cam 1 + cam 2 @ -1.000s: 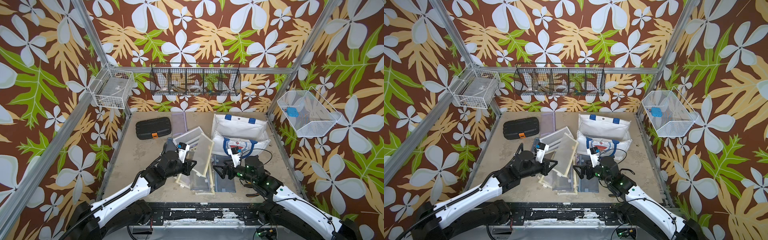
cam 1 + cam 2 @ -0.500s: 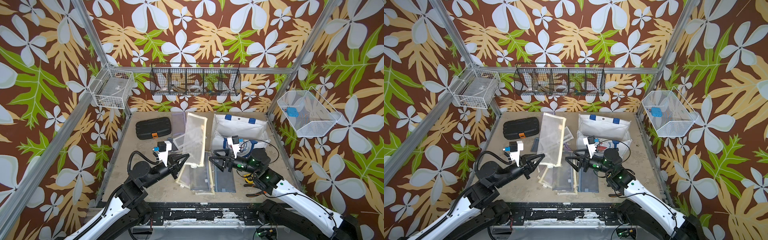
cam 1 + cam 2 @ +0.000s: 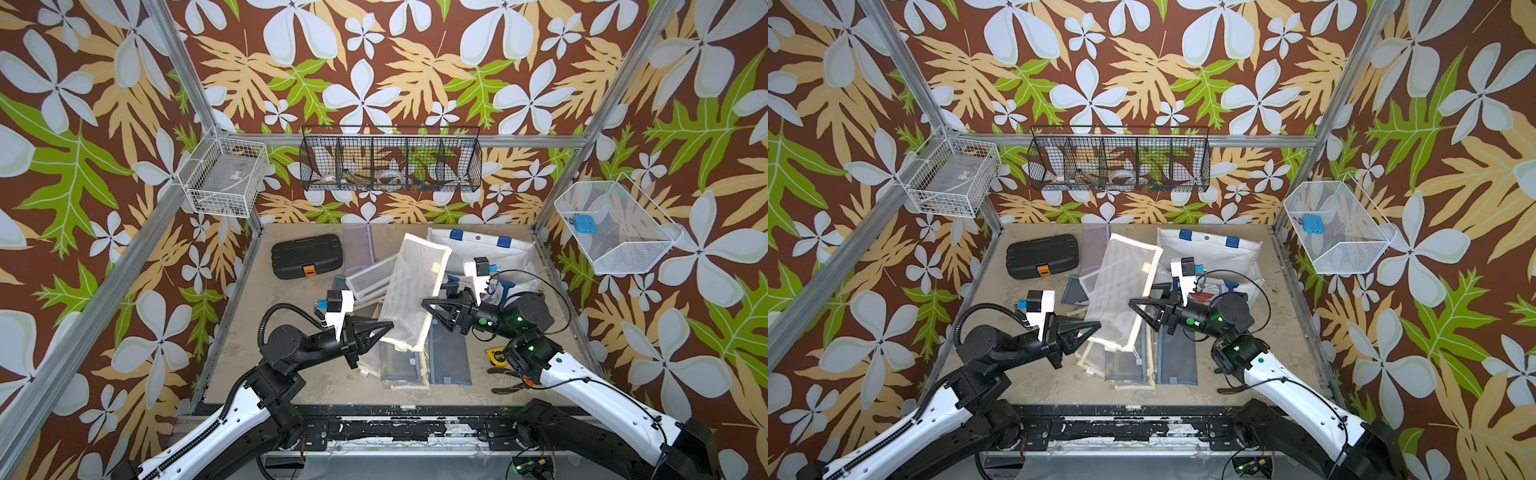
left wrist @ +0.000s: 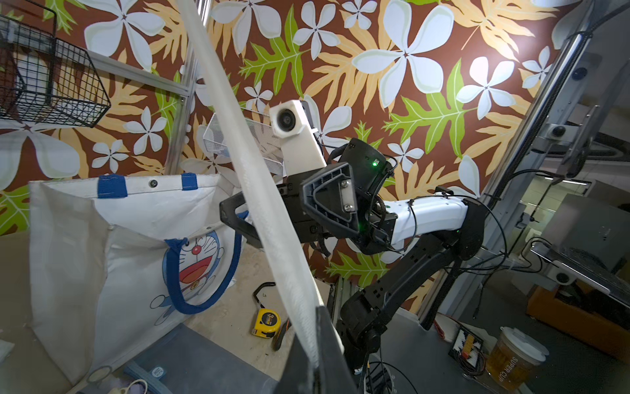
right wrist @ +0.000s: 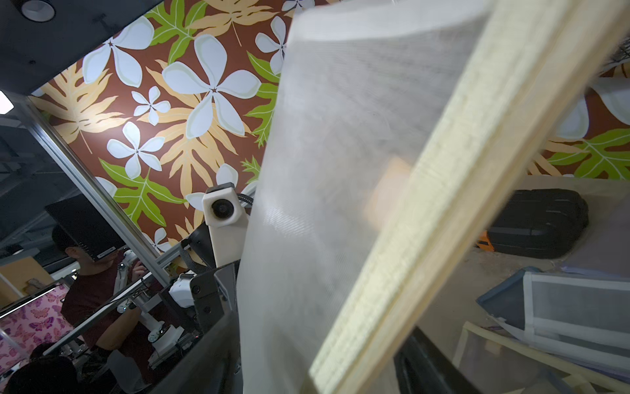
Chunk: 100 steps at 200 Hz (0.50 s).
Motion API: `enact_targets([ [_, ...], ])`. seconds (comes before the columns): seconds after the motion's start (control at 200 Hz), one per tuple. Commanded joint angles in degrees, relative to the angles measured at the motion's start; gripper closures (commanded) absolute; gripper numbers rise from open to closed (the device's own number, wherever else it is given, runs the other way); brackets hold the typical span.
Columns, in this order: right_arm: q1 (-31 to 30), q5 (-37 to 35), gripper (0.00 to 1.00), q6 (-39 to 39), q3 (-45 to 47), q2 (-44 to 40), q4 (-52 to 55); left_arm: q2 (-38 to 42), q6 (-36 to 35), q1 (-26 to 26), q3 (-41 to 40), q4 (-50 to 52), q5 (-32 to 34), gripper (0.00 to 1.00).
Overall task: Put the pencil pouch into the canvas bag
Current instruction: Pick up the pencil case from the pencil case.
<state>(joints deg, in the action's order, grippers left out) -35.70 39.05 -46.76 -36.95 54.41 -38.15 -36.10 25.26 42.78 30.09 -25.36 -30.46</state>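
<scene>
The pouch (image 3: 415, 286) hangs over the tabletop's (image 3: 291, 365) middle, beside the bag (image 3: 482, 249) at the far right corner. The left tool (image 3: 384, 328) pinches its near corner; the right tool (image 3: 432, 311) is spread astride its long edge. Risk: limp mesh slips the one-corner pinch, or snags the bag's slumped mouth.

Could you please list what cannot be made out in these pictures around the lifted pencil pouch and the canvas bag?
Whether the right gripper presses the pencil pouch: the pouch covers the jaws' gap in both top views; the right wrist view is blurred mesh.
Bottom of the canvas bag: hidden behind its slumped front panel in the left wrist view.
Contents of the black wire basket: too small behind the wire in both top views.
</scene>
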Motion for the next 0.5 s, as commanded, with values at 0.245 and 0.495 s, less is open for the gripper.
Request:
enact_targets([
  [0.245, -0.1, -3.6, 1.00, 2.7, -1.5, -2.8, 2.3, 0.3, 0.0, -0.1, -0.4, -0.1, -0.5, 1.00],
  [0.495, 0.0, -8.5, 1.00, 14.6, -6.7, -6.3, 20.2, -1.1, 0.5, -0.1, -1.1, 3.6, 6.5, 0.55],
])
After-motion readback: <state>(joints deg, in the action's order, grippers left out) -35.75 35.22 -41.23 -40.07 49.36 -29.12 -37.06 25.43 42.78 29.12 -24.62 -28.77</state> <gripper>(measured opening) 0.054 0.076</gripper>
